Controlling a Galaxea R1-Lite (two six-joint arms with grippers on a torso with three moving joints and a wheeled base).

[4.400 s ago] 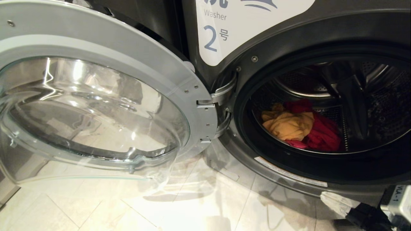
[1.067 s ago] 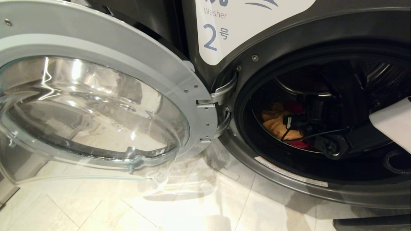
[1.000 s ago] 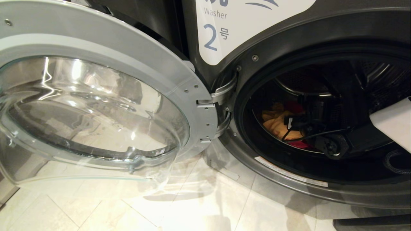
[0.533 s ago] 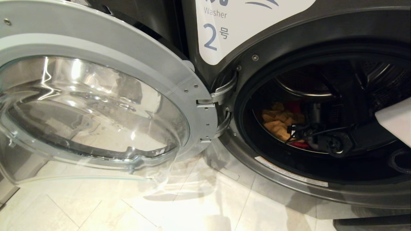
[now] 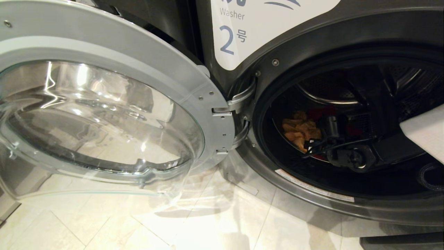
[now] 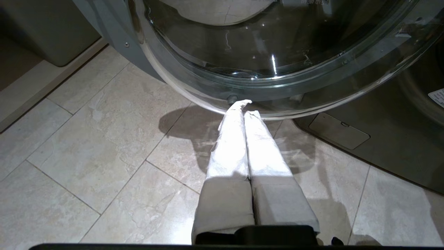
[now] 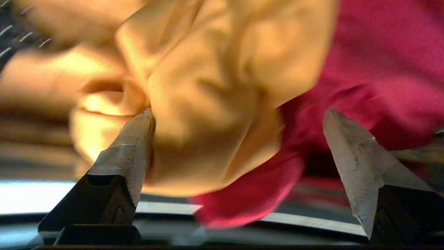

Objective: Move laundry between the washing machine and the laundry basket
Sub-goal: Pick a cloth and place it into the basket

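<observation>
Deep inside the drum of the washing machine (image 5: 312, 41), low toward its left side: the laundry, a crumpled mustard-orange garment (image 5: 300, 130) lying against a red-pink garment (image 7: 364, 66), both soft, matte and thickly folded. No third garment to be made out, and no laundry basket in any view.

Reaching through the round opening: right claw (image 7: 239, 152), spread wide, one taped fingertip (image 7: 137, 135) pressed into a fold of the orange cloth, the other set over the red cloth, nothing pinched yet. Step in hand, by the look of it: the unloading grasp, right at the pile. Next move probably calls for pushing a little further in so that a thick ridge of orange fabric sits between the pads, then closing firmly and lifting clear of the drum lip; limp cloth likely to trail, and the red piece may drag along with it.

Further out: perforated steel drum wall, dark rubber gasket, glossy grey front with a white label (image 5: 239, 31). Swung fully aside on the left, the door (image 5: 104, 114), clear domed glass in a pale ring. Below its rim, over marbled beige floor tiles (image 6: 86, 146), left claw (image 6: 244, 111), pressed shut on nothing, parked.
</observation>
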